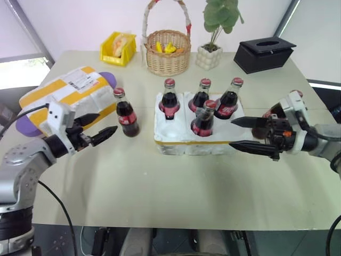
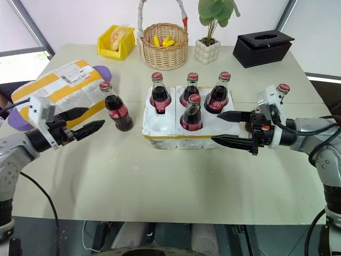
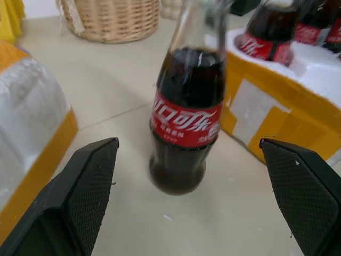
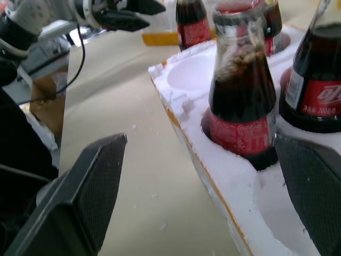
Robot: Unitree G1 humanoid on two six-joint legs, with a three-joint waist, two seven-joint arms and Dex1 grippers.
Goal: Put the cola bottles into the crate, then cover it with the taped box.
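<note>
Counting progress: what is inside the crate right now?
The crate holds four cola bottles: three in the far row, one in the near middle well. Two near wells are empty. The bottles hide their well bottoms.

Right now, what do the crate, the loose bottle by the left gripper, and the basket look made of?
Crate: white foam, likely styrofoam; matte, grainy, crumbs shed on the table.
Loose bottle: clear glass by its glossy highlights, dark cola inside, red printed label.
Basket: woven wicker or similar fibre; tan, visible weave.
</note>
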